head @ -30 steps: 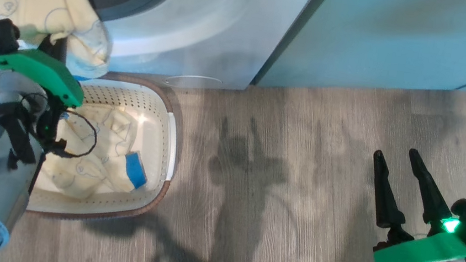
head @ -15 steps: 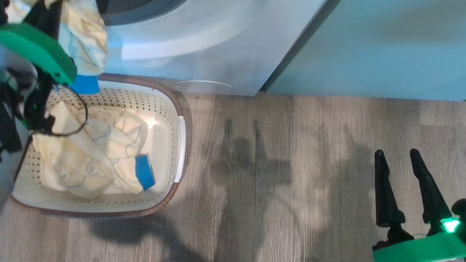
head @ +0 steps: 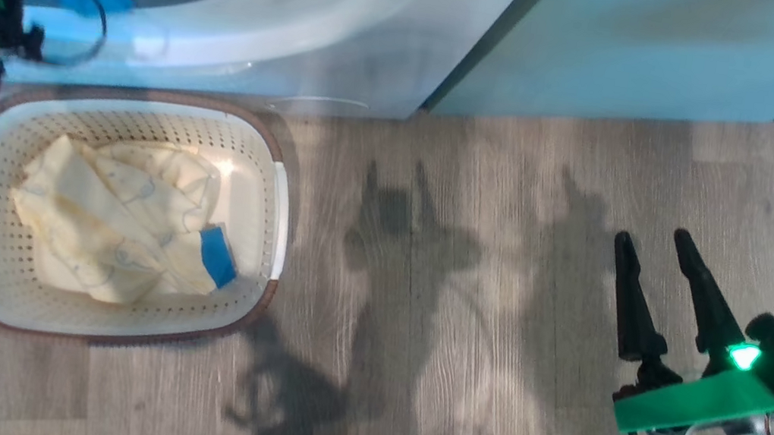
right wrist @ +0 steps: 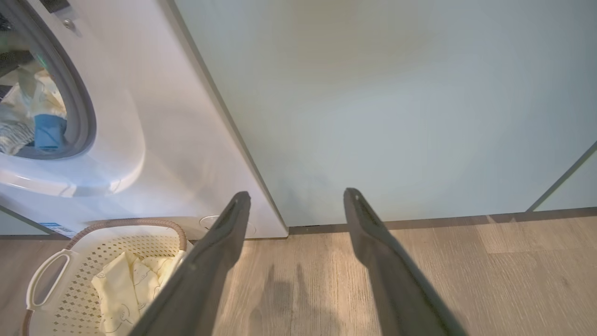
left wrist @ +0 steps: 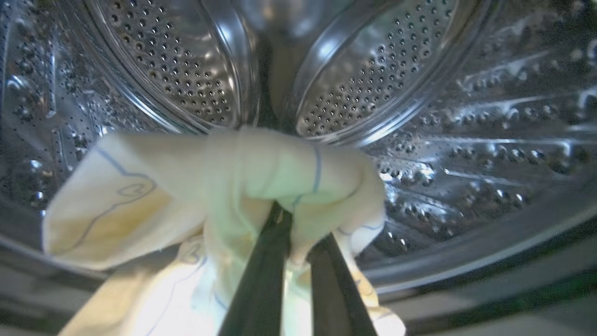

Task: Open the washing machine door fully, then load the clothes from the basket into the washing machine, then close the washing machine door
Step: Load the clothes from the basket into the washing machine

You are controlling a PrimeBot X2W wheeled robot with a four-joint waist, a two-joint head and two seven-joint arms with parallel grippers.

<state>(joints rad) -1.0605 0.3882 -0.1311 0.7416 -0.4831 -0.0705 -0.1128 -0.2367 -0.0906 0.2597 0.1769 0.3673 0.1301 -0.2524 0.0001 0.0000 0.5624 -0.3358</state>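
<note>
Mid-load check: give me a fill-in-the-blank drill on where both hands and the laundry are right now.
1. The left hand, ____ on a soft cream-yellow garment, holds it inside the perforated steel drum of the white washing machine.
2. The right hand hangs above the wood-look floor with its fingers ____ and nothing between them.
3. The second cream-yellow garment, lying in the perforated cream plastic basket, bears a patch coloured ____.

Missing words: shut; open; blue.
</note>
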